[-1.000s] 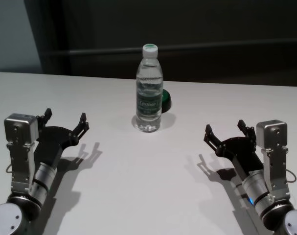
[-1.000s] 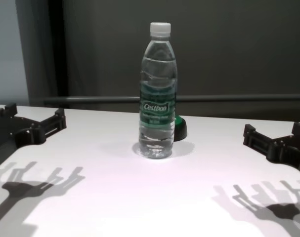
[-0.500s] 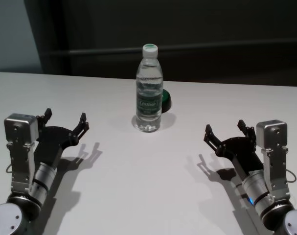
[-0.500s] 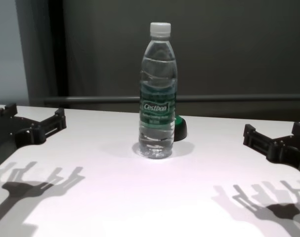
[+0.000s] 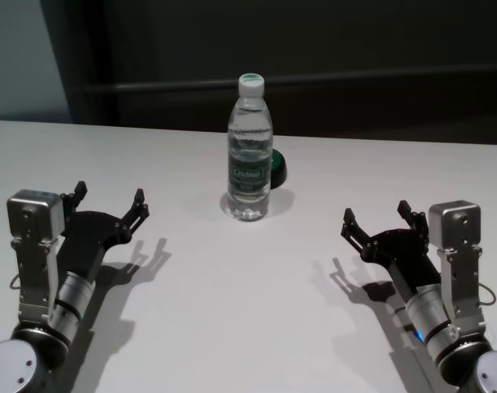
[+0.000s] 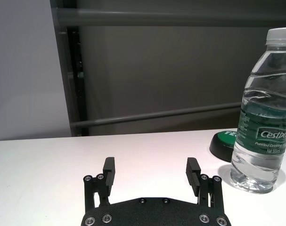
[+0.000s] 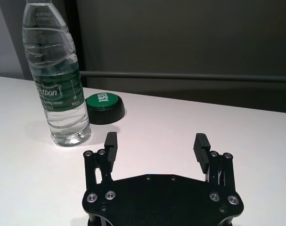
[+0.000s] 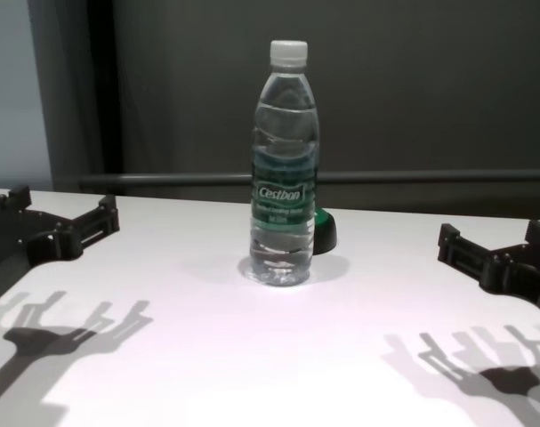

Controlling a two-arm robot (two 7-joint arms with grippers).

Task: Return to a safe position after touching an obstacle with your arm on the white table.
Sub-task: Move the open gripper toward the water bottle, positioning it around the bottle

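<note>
**Both arms low at near corners, bottle upright mid-counter**

On the white counter, centre and toward the far edge, the obstacle bottle stands upright: clear plastic, white cap, green "Cestbon" label, water inside. Nothing touches it. Just behind it, on the robot's right side of its base, sits a small green-topped black button, partly hidden by the bottle in head and chest views; the right wrist view shows it close beside the bottle with white lettering on top.

Left tool: low over the counter at the near left, pointing forward and inward toward the bottle, well apart from it. Fingers spread wide, nothing between them. The left wrist view shows both black fingertips apart with bare counter in the gap, and the bottle off to one side, farther away.

Right tool: low over the counter at the near right, mirroring the left, pointing forward and inward, well apart from the bottle. Fingers spread wide, holding nothing. The right wrist view shows the two fingertips apart, with bottle and button beyond them.

Chest view: both tools only at the frame's side edges, bottle dead centre between them, tool shadows on the counter in front. Silver forearm housings show at the bottom corners of the head view. Dark wall with a horizontal rail behind the counter.
</note>
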